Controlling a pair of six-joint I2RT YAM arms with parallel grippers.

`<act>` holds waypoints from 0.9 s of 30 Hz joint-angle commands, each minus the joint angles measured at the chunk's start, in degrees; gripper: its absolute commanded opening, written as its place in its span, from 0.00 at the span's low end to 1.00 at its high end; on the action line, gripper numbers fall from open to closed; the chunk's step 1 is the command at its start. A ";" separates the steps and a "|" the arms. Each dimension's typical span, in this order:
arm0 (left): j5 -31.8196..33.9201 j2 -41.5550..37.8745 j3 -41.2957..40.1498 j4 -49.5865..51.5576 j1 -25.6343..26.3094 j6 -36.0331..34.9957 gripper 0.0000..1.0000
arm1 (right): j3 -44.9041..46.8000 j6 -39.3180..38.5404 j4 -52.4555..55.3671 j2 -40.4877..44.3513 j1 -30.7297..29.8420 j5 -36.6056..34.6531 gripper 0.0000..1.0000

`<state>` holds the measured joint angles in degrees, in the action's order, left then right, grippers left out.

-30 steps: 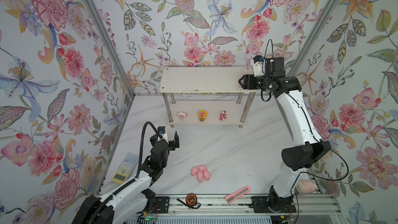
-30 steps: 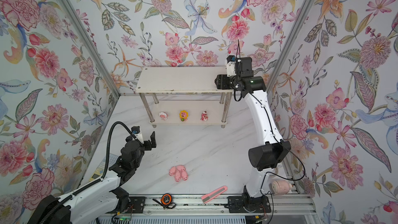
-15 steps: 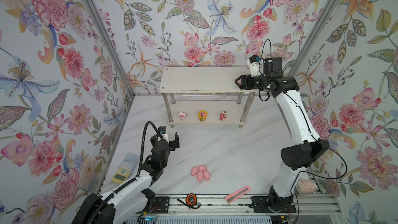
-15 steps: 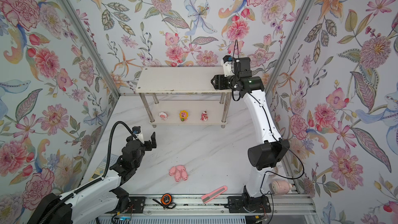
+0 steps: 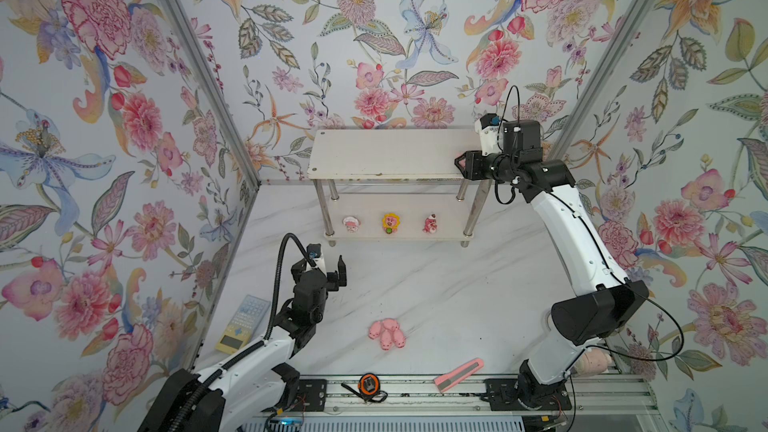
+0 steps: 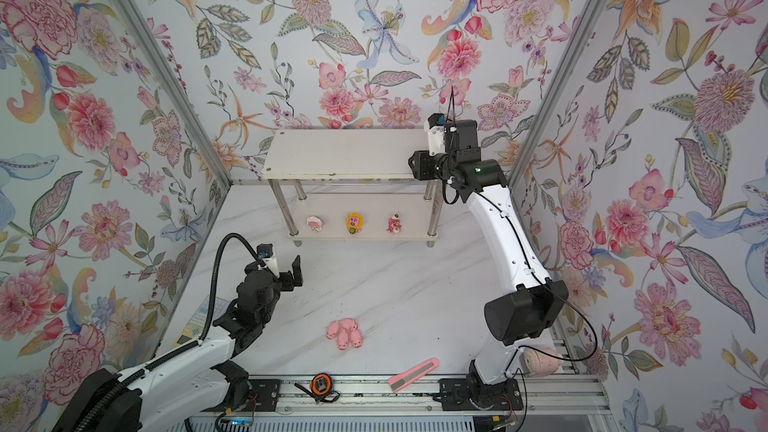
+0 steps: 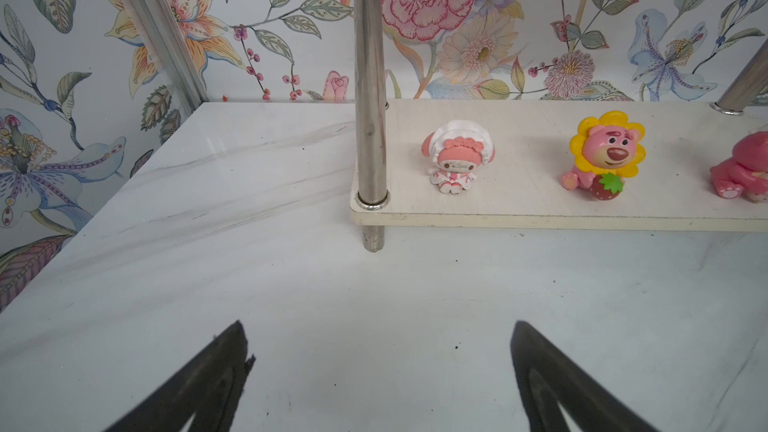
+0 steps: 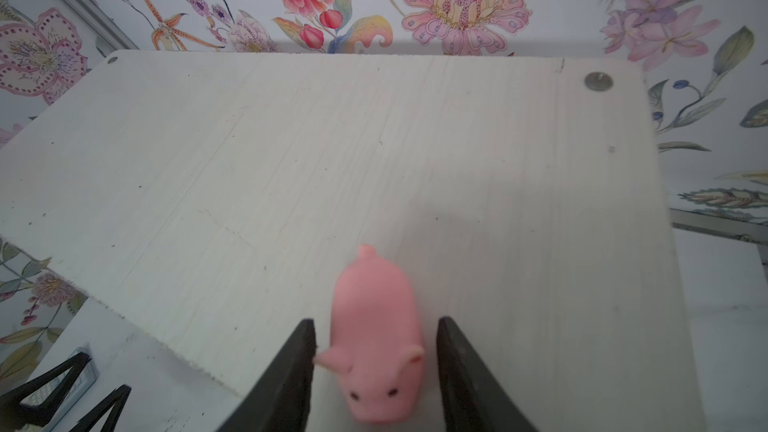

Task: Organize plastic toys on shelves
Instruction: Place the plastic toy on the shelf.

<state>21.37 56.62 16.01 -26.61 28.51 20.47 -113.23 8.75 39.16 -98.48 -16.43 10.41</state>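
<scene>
The shelves (image 5: 386,153) stand at the back, a two-tier white rack on chrome legs. Three small character figurines (image 5: 390,223) stand in a row on the lower board (image 7: 519,201). My right gripper (image 8: 376,322) is over the right end of the top board (image 8: 374,139). It is open, and a pink pig (image 8: 374,305) lies on the board between its fingers with a narrow gap on each side. Several more pink pigs (image 5: 387,333) lie in a heap on the marble table. My left gripper (image 7: 376,334) hovers open and empty over the table, in front of the rack's left end.
An orange-black tape measure (image 5: 368,384) and a flat pink-and-grey bar (image 5: 459,374) lie at the front edge by the rail. A calculator-like device (image 5: 243,324) sits by the left wall. A pink roll (image 5: 594,361) lies behind the right arm's base. Floral walls enclose three sides.
My right gripper has shifted a little to the left over the top board and its jaws have narrowed. The left arm has stayed put.
</scene>
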 commanded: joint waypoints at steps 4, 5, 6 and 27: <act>0.00 -1.30 1.94 -0.15 -0.43 0.54 0.99 | 4.86 4.23 -2.19 1.33 0.02 -3.34 0.39; 0.10 -1.42 1.92 -0.09 -0.47 0.54 0.99 | 5.23 4.40 -2.43 1.43 -0.01 -3.30 0.38; 0.08 -1.64 1.92 0.02 -0.43 0.54 0.99 | 5.53 4.59 -2.70 1.66 -0.09 -3.30 0.36; 0.11 -2.28 1.39 0.20 -0.48 0.84 0.99 | 11.47 7.26 -6.88 5.33 -1.82 -10.95 0.36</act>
<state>21.32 55.37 16.29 -26.59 28.51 20.62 -103.04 14.81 30.72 -92.55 -17.74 0.71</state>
